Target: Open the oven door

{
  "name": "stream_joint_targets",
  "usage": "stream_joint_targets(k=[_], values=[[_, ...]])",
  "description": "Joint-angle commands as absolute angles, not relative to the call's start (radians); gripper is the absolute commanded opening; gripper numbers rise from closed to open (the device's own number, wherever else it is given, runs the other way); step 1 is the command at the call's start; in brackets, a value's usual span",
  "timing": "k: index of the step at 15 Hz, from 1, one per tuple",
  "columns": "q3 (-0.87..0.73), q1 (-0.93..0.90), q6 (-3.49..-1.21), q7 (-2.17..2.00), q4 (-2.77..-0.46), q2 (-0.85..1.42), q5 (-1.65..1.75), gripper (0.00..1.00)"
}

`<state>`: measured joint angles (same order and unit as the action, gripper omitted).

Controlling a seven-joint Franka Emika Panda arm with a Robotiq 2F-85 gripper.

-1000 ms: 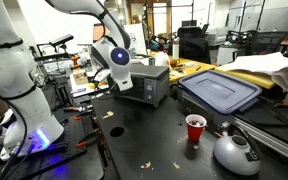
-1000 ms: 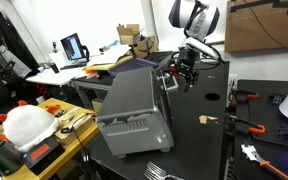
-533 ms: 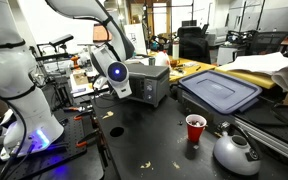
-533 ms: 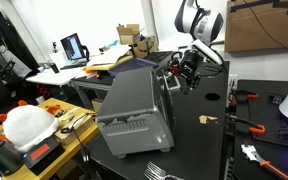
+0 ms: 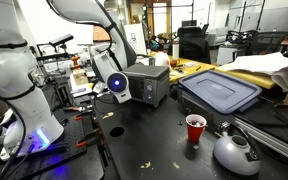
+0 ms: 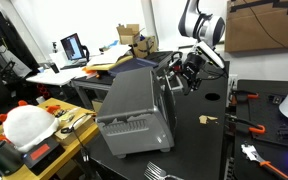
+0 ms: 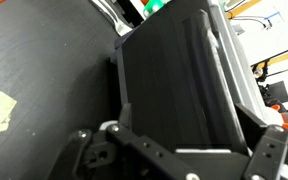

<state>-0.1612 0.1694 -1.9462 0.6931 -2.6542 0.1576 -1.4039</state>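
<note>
The silver-grey toaster oven [image 5: 150, 84] stands on the black table [image 5: 154, 145]; in an exterior view it shows from its top and side [image 6: 134, 105]. My gripper [image 6: 188, 72] is at the oven's front, by the upper part of the door, and the wrist [image 5: 117, 86] hides the front in an exterior view. In the wrist view the oven door [image 7: 169, 85] fills the middle of the frame, dark glass with a silver frame, tilted. My gripper [image 7: 184, 118] is open, with one finger on each side of the panel. I cannot tell how far the door is open.
A blue-grey bin lid [image 5: 220, 92] lies beside the oven. A red cup [image 5: 195, 128] and a metal kettle [image 5: 236, 150] stand nearer the front. Red-handled tools [image 6: 252, 98] lie on the table. The white robot base [image 5: 14, 90] stands at the side.
The wrist has turned a little, but the gripper has hardly moved. The oven body has not moved.
</note>
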Motion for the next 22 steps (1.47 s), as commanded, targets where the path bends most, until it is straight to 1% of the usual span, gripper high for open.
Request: stream_joint_targets(k=[1, 6, 10, 22], values=[[-0.183, 0.190, -1.894, 0.748, -2.635, 0.197, -1.425, 1.00], [-0.195, 0.199, -1.858, 0.797, -2.630, 0.213, -1.414, 1.00], [-0.199, 0.194, -1.877, 0.846, -2.633, 0.198, -1.384, 1.00], [-0.205, 0.184, -2.024, 0.941, -2.699, 0.093, -1.234, 1.00]])
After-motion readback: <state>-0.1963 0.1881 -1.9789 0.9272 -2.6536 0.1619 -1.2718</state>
